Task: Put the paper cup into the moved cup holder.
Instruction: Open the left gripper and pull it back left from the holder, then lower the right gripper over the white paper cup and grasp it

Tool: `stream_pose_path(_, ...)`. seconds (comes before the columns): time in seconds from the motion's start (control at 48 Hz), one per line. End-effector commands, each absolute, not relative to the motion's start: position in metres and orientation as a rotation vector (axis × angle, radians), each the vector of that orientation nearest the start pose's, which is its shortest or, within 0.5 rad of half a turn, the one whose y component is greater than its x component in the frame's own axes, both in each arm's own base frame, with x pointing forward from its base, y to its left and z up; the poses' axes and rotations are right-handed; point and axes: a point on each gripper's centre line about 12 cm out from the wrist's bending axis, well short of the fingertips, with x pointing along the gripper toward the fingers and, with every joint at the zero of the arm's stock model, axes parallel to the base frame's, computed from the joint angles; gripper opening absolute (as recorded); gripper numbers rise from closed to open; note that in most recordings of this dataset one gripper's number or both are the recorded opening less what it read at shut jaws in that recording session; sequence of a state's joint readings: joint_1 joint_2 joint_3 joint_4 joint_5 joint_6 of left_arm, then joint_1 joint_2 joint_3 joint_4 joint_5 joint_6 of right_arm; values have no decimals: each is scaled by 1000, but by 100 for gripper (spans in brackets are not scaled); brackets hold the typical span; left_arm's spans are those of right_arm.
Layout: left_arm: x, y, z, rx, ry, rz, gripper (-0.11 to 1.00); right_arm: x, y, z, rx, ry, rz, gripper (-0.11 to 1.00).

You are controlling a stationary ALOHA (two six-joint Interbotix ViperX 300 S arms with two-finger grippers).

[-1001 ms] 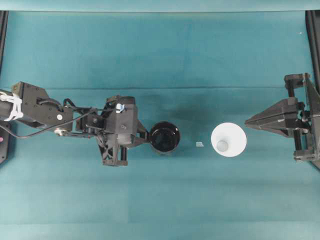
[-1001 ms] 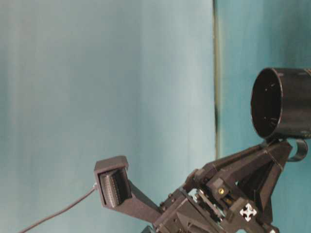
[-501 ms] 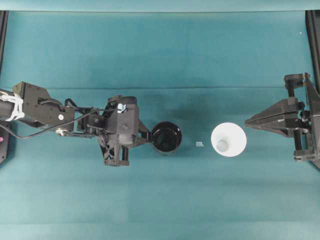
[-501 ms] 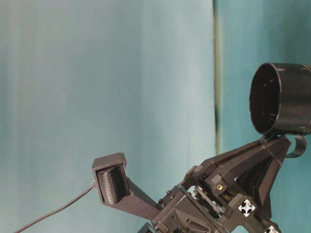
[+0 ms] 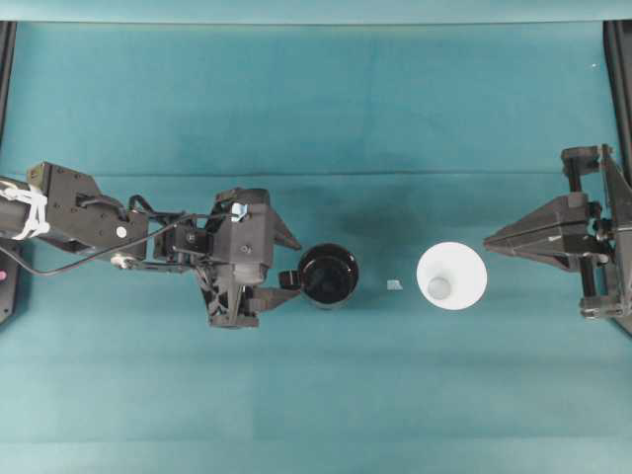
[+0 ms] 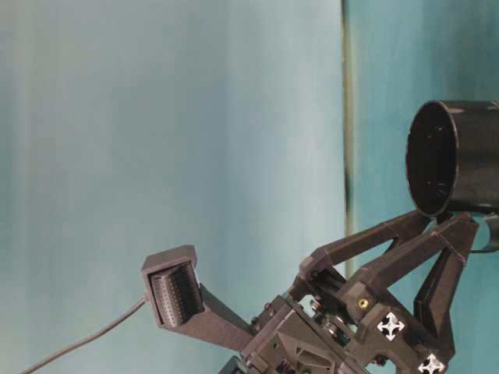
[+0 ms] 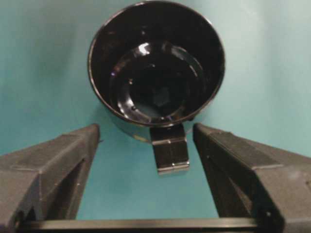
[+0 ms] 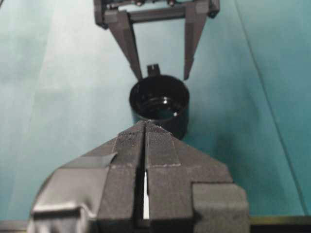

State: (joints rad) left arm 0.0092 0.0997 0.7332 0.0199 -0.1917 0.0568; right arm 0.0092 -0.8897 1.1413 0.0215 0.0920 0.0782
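Note:
The black cup holder stands upright on the teal table, left of centre, with its stubby tab handle pointing at my left gripper. That gripper is open. Its fingers sit on either side of the tab without touching it. The white paper cup stands to the right of the holder, mouth up. My right gripper is shut and empty, hovering just right of the cup. In the right wrist view the shut fingers hide the cup, with the cup holder beyond them.
A tiny white scrap lies on the cloth between holder and cup. Black frame rails run along the table's left and right edges. A cable trails from the left arm.
My left gripper has opened and let go of the holder's tab handle. Before that it nudged the holder slightly to the right. The right arm and the paper cup have not moved.

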Motion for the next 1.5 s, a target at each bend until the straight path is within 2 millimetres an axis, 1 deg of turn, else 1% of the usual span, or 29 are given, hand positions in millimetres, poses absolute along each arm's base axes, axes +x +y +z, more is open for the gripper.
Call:
stream_pose_path(0.0,390,2,133,70,615,-20,86,209,3,255,111,329,-4,1)
stream_pose_path(0.229,390,2,137,70,610,-20,84,209,3,255,111,329,-4,1)
stream_pose_path(0.355,385,3,151,69,586,-18,84,209,3,255,111,329,-4,1)
stream_pose_path(0.501,373,2,169,70,569,-18,83,209,3,255,111,329,-6,1)
stream_pose_path(0.688,354,0,184,72,570,-22,83,209,3,256,111,327,-6,1)
stream_pose_path(0.876,338,0,200,72,527,-20,83,209,3,255,112,333,-6,1)
stream_pose_path(1.064,327,0,201,60,523,-17,83,209,3,254,111,336,-4,1)
stream_pose_path(1.251,326,0,201,45,523,-13,83,209,2,254,120,350,-9,1)
stream_pose_path(1.356,326,0,201,44,523,-12,83,209,-1,253,158,387,-32,1)
stream_pose_path(1.481,326,0,201,45,523,-13,83,208,-6,247,227,491,-80,1)
